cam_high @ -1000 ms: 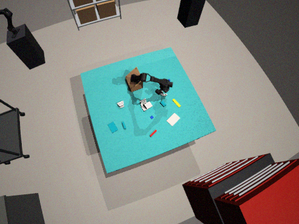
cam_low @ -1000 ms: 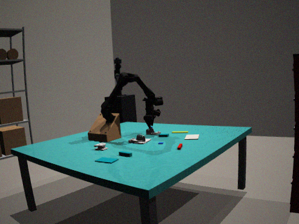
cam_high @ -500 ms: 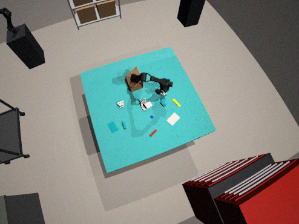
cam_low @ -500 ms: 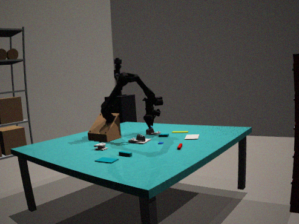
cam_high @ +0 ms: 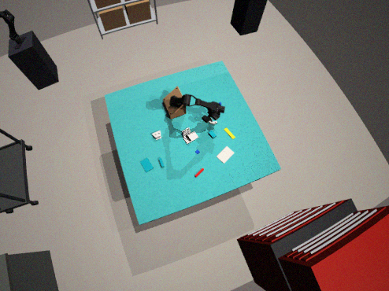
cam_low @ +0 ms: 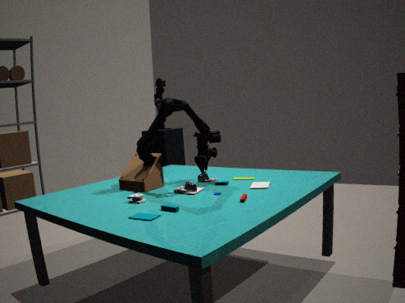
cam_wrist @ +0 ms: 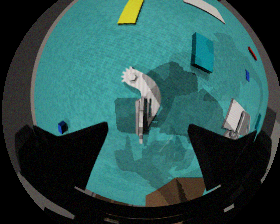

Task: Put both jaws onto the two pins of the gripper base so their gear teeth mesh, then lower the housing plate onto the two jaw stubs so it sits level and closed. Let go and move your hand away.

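A pale jaw (cam_high: 213, 123) (cam_low: 211, 179) (cam_wrist: 152, 93) with gear teeth at one end lies on the table. My gripper (cam_high: 209, 119) (cam_low: 203, 172) (cam_wrist: 149, 127) is open above it, pointing down, with the jaw's narrow end between the spread fingers in the wrist view and nothing gripped. The white gripper base (cam_high: 190, 138) (cam_low: 197, 191) (cam_wrist: 234, 116) stands nearer the table's middle, with darker raised parts on it; whether a jaw sits on its pins cannot be told. Another small white part (cam_high: 157, 134) (cam_low: 136, 198), possibly the housing plate, lies apart from the base.
A teal block (cam_high: 212, 134) (cam_low: 221, 183) (cam_wrist: 202, 52) lies near the jaw. Beyond are a yellow bar (cam_high: 229, 133) (cam_wrist: 131, 11) and a white card (cam_high: 225, 154) (cam_low: 260, 185). A blue cube (cam_wrist: 62, 127), a red bar (cam_high: 199, 172) and a teal plate (cam_high: 146, 164) also lie around.
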`<control>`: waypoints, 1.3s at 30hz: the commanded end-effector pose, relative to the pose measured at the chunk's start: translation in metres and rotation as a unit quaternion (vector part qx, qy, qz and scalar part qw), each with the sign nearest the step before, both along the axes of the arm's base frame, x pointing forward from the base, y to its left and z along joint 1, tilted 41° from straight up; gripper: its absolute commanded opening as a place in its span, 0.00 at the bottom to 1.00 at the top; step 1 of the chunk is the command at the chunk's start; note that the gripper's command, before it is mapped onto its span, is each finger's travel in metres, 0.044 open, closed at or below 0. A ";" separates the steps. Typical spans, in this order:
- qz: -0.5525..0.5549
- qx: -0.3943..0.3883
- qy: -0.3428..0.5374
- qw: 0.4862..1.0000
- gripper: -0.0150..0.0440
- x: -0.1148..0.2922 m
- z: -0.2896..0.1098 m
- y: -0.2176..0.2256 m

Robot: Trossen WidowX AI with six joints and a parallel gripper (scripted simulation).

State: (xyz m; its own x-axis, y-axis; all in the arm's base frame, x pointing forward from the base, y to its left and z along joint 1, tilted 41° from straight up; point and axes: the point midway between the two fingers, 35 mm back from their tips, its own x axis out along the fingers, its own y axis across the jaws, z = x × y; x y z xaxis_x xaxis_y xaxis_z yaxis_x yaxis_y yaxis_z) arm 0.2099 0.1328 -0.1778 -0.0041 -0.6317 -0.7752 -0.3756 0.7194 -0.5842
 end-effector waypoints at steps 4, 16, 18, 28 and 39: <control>0.004 -0.001 0.000 1.000 1.00 0.001 0.000 0.000; 0.004 -0.001 0.000 1.000 1.00 0.001 0.000 0.000; 0.004 -0.001 0.000 1.000 1.00 0.001 0.000 0.000; 0.000 0.000 0.000 1.000 1.00 0.000 -0.003 -0.002; 0.002 0.000 0.000 1.000 1.00 0.002 -0.018 -0.013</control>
State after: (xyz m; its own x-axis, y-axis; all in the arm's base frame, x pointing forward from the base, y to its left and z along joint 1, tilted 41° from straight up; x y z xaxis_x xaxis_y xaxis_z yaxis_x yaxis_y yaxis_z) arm 0.2129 0.1244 -0.1904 -0.0018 -0.6257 -0.7801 -0.3688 0.7255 -0.5811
